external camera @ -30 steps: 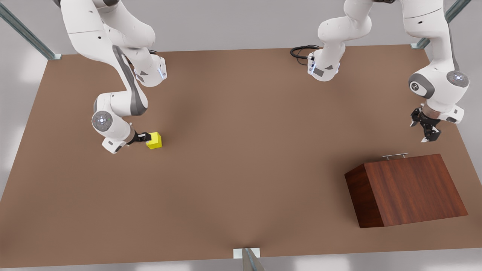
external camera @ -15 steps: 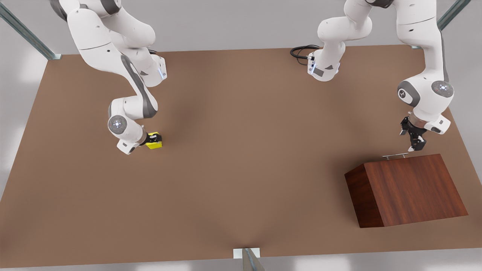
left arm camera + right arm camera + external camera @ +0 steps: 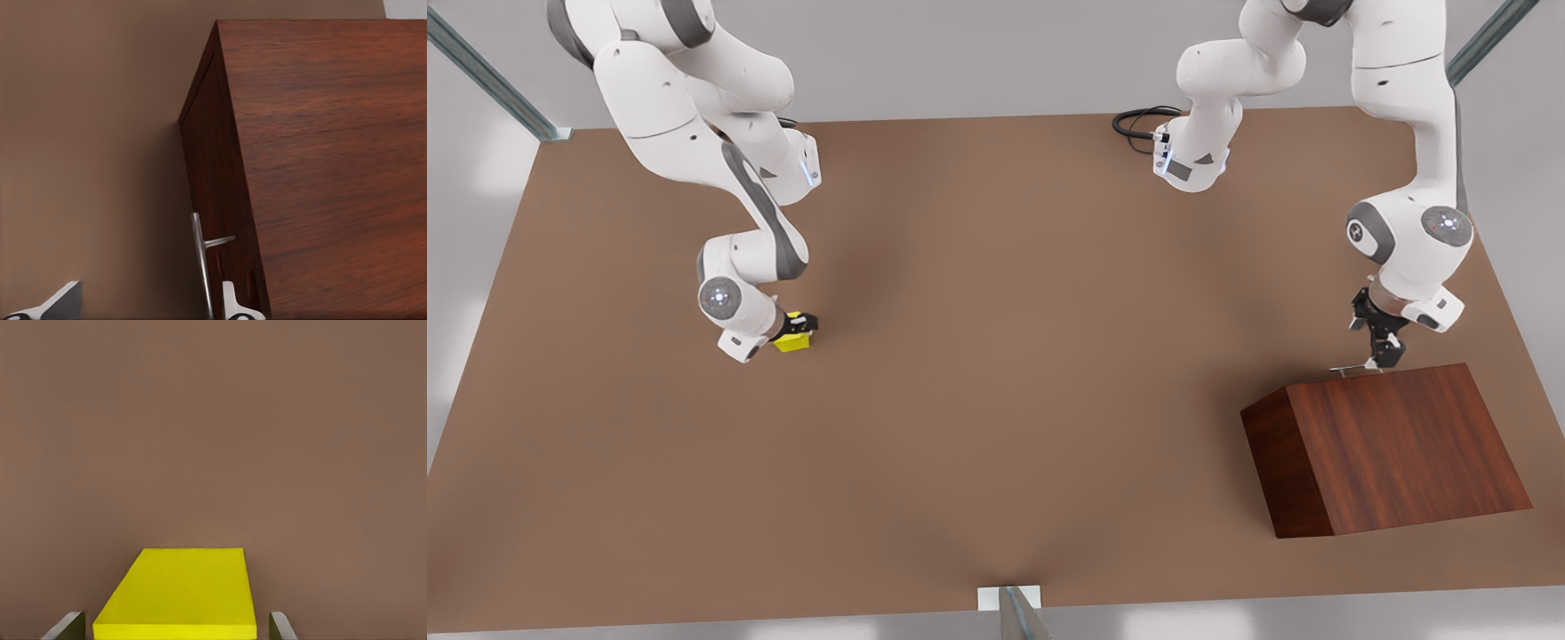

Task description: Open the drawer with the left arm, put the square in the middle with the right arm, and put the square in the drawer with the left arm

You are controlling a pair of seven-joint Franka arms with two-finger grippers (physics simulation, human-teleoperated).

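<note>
Since the earlier front views, both arms have come lower and closer to their targets. The left arm, on the front view's right, has swung inward and down, so the left claw (image 3: pixel 1376 358) now sits at the silver handle (image 3: pixel 1359 367) of the drawer (image 3: pixel 1392 444); a second ago it hung well above and off to the side. The right arm, on the front view's left, has slid over the yellow square (image 3: pixel 792 339), and the right claw (image 3: pixel 799 326) now straddles it.

The drawer is shut, flush in the wooden box, which stands on the brown desk (image 3: pixel 996 373) near the front view's right edge. In the left wrist view the handle (image 3: pixel 201 260) is a thin bar whose long axis runs along the drawer front (image 3: pixel 213 200). One fingertip (image 3: pixel 233 303) lies between bar and drawer face, the other (image 3: pixel 57 303) well out on the far side, so the left claw (image 3: pixel 143 307) is spread wide with the bar inside its gap, not yet clenched.

In the right wrist view the square (image 3: pixel 177 593) sits between two fingertips (image 3: pixel 67 627), a sliver of desk showing on each side, so the right claw (image 3: pixel 173 630) is released around it, not yet grasping. The square rests on the desk, far from the middle
</note>
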